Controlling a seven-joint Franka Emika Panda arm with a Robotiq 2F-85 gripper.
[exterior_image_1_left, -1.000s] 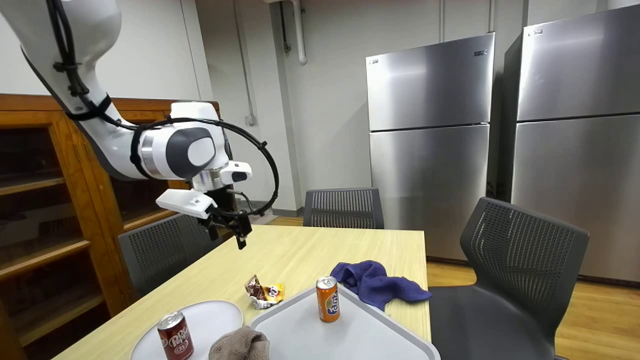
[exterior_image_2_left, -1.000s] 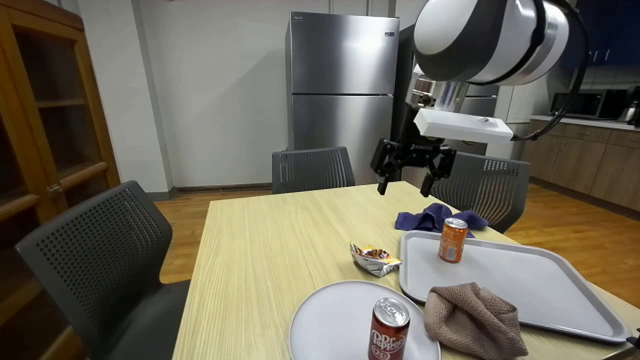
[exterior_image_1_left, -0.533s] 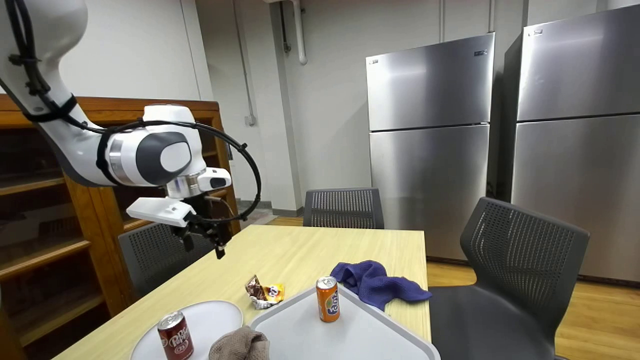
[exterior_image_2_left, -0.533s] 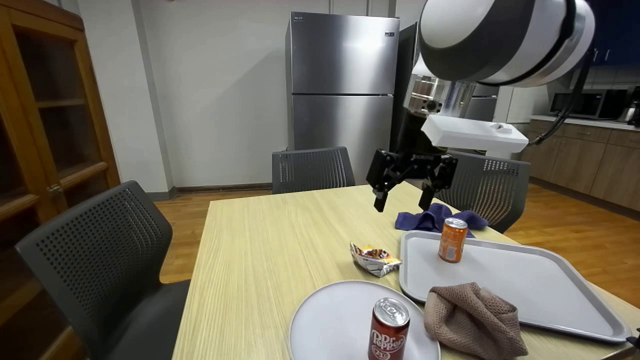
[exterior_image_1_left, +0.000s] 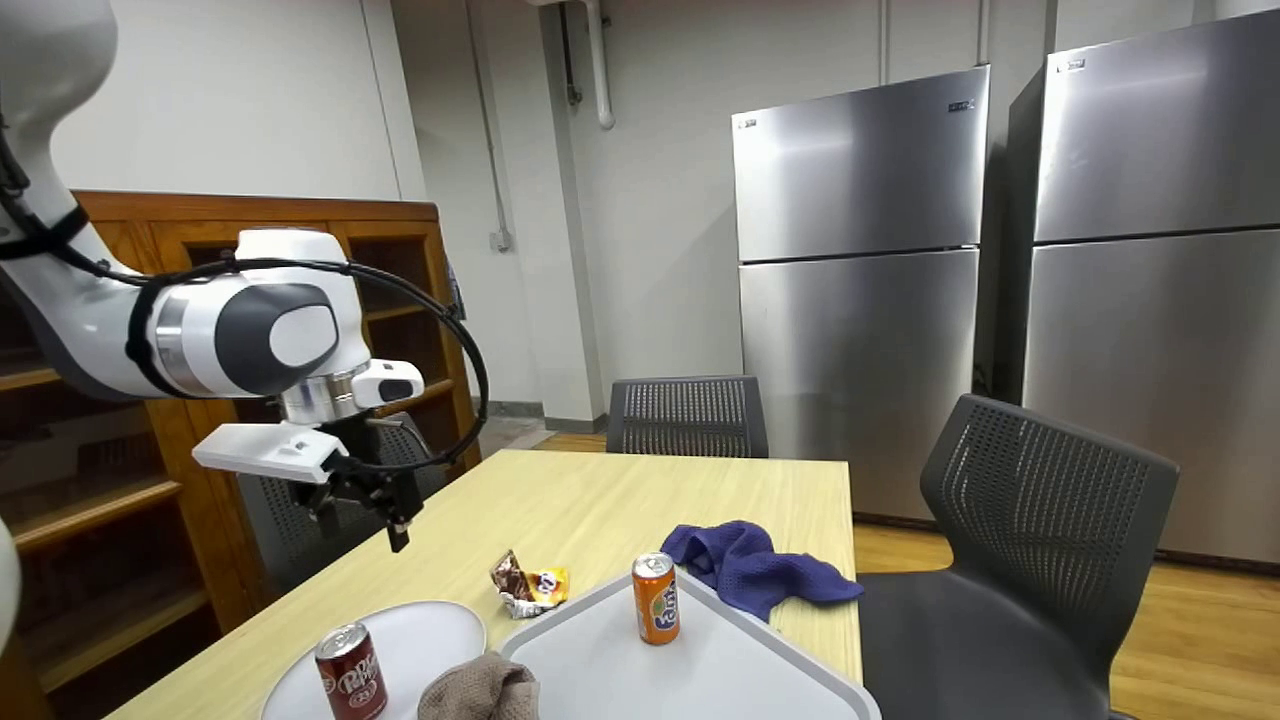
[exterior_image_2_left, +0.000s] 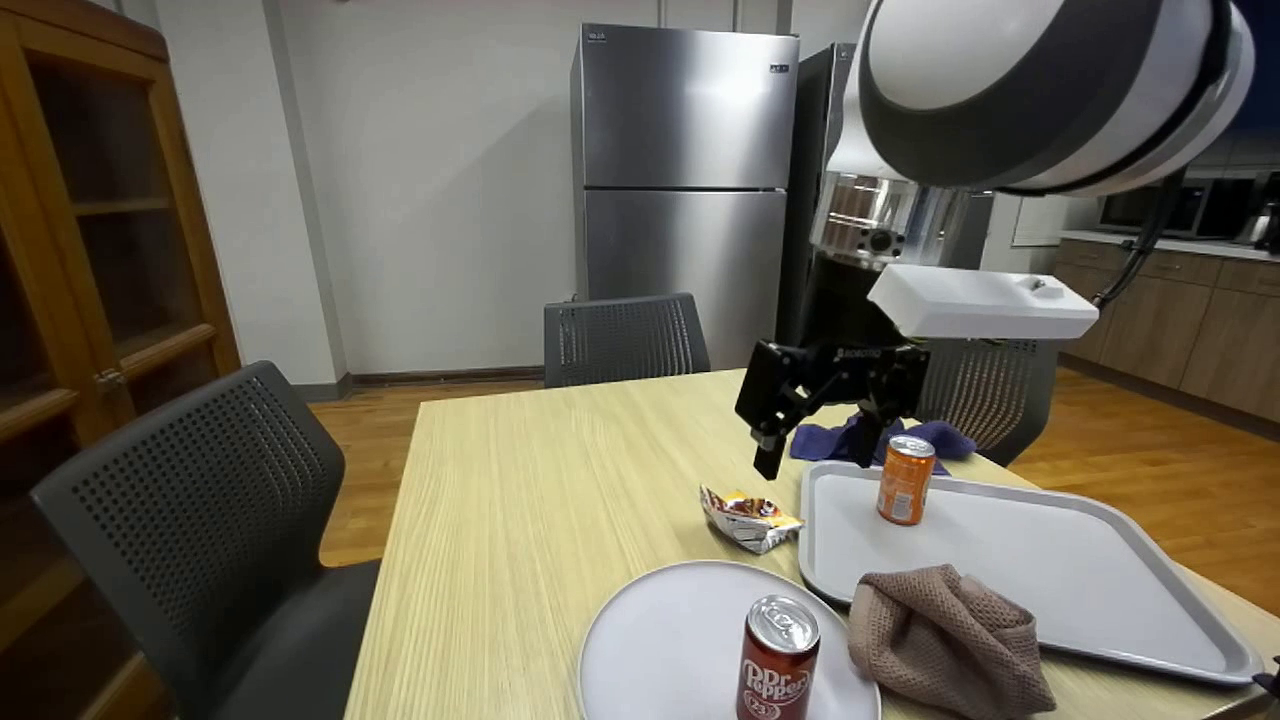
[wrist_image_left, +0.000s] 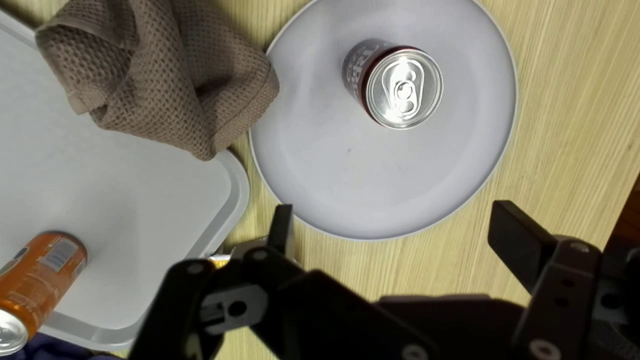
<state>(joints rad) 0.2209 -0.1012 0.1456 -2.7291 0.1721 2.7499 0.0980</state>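
My gripper is open and empty above the table; it also shows in the wrist view. A foil snack wrapper lies on the table nearest to it, mostly hidden behind a finger in the wrist view. A dark red Dr Pepper can stands upright on a round grey plate. An orange Fanta can stands on a grey tray. A brown cloth lies crumpled over the tray's edge and against the plate. A blue cloth lies beside the tray.
The light wooden table has dark grey chairs around it. A wooden cabinet with glass doors stands behind the arm in an exterior view. Steel fridges stand against the back wall.
My gripper has come down lower over the table, moving left in one exterior view and staying open. The cans, cloths, wrapper, plate and tray have not moved.
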